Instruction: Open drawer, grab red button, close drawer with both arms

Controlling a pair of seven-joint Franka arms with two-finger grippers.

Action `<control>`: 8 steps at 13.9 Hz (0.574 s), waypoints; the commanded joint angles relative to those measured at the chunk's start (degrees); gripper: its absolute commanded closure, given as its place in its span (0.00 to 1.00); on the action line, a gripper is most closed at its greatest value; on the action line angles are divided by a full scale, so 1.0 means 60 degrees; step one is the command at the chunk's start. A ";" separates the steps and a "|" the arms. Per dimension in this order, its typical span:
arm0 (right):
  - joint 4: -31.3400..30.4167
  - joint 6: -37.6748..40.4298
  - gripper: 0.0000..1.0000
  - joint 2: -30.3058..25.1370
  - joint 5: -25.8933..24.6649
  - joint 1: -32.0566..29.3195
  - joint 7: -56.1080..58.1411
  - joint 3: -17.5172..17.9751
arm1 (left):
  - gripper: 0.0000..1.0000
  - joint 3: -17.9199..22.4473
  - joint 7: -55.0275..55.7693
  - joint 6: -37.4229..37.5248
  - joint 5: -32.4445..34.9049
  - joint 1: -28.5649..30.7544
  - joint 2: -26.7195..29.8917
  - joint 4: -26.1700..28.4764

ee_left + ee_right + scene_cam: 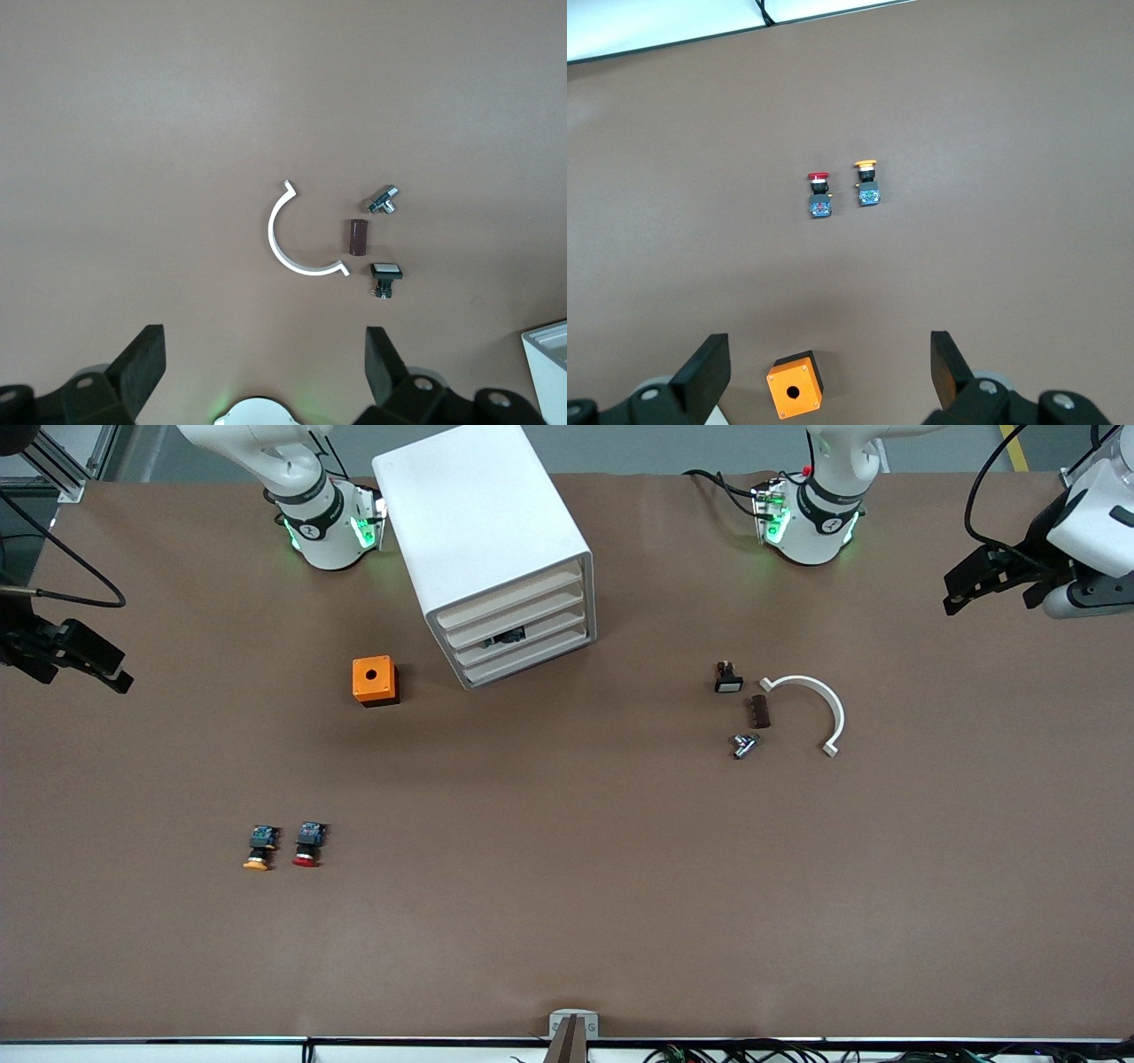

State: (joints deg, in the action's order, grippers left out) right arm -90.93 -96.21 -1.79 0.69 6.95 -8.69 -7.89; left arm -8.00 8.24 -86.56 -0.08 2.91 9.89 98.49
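Observation:
The tall white cabinet (483, 522) stands near the robots' bases, with all of its drawers pushed in. The drawer (523, 609) is second from the top. The red-capped button (307, 844) lies on the table toward the right arm's end, nearer to the front camera, beside an orange-capped button (259, 848). Both show in the right wrist view, the red one (819, 193) and the orange one (867, 182). My right gripper (106, 669) hangs open and empty high over the right arm's end of the table (830, 350). My left gripper (988, 589) hangs open and empty high over the left arm's end (264, 354).
An orange box with a hole (375, 680) sits beside the cabinet. A white arc (819, 704), a brown block (760, 711), a metal part (744, 745) and a small black switch (728, 677) lie toward the left arm's end. A dark item (505, 636) shows through the third drawer.

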 commanded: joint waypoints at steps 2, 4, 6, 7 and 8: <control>0.0008 -0.0078 0.00 0.0006 -0.0376 -0.0090 -0.0178 0.0099 | 0.00 -0.0029 -0.0040 -0.0031 0.0013 0.0042 -0.0052 -0.0200; 0.0008 -0.0064 0.00 -0.0009 -0.0437 -0.0177 -0.0164 0.0100 | 0.00 -0.0014 -0.0040 -0.0031 0.0027 0.0057 -0.0095 -0.0288; 0.0008 -0.0049 0.00 -0.0009 -0.0437 -0.0338 -0.0164 0.0274 | 0.00 -0.0029 -0.0025 -0.0002 0.0188 0.0013 -0.0387 -0.0608; 0.0008 -0.0049 0.00 0.0006 -0.0422 -0.0629 -0.0164 0.0478 | 0.00 -0.0043 -0.0025 0.0129 0.0348 -0.0045 -0.0490 -0.0683; 0.0008 -0.0035 0.00 -0.0008 -0.0437 -0.0791 -0.0178 0.0800 | 0.00 -0.0189 -0.0025 0.0159 0.0364 -0.0031 -0.0506 -0.0683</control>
State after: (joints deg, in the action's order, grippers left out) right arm -90.93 -96.31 -1.76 -1.14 5.66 -8.80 -6.98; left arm -8.07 8.24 -86.74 0.70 2.89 8.60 96.76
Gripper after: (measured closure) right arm 0.000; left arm 0.004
